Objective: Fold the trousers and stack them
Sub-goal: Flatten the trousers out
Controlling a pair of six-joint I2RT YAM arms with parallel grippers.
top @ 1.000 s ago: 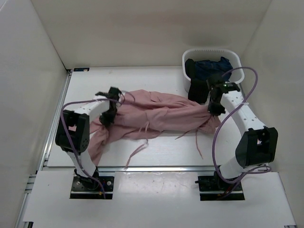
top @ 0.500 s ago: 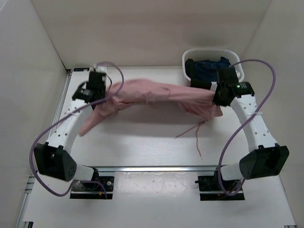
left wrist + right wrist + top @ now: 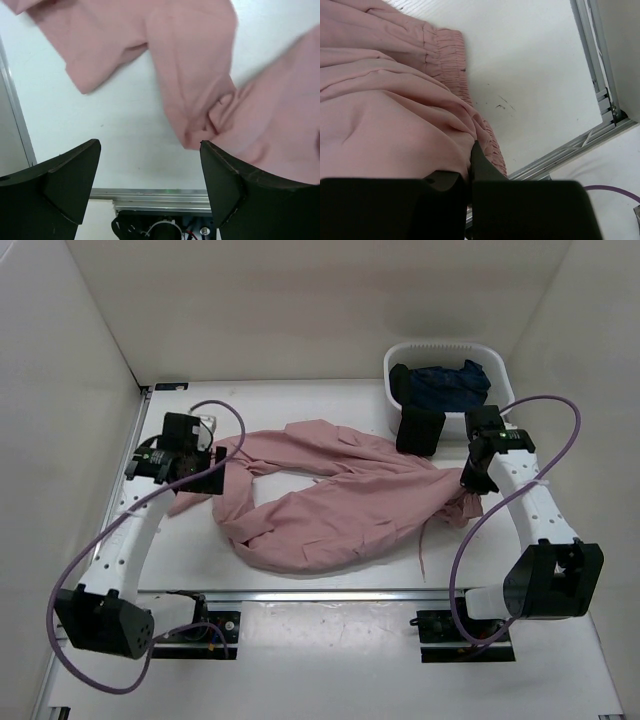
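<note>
The dusty-pink trousers (image 3: 330,502) lie spread and rumpled across the middle of the table, legs (image 3: 195,75) reaching to the left and the gathered waistband (image 3: 450,55) at the right. My left gripper (image 3: 185,468) hovers over the left leg ends with its jaws wide apart and nothing between them (image 3: 150,175). My right gripper (image 3: 472,483) is shut on the trousers' waist fabric (image 3: 470,150), the cloth pinched between its fingers and lifted a little. A drawstring (image 3: 422,545) trails toward the front edge.
A white basket (image 3: 447,352) at the back right holds a dark blue garment (image 3: 445,383); a black garment (image 3: 420,430) hangs over its front. White walls close in the table on three sides. A metal rail (image 3: 330,592) runs along the front edge.
My left gripper opened and let the leg end drop; the trousers fell from a stretched span onto the table. The left arm rose.
</note>
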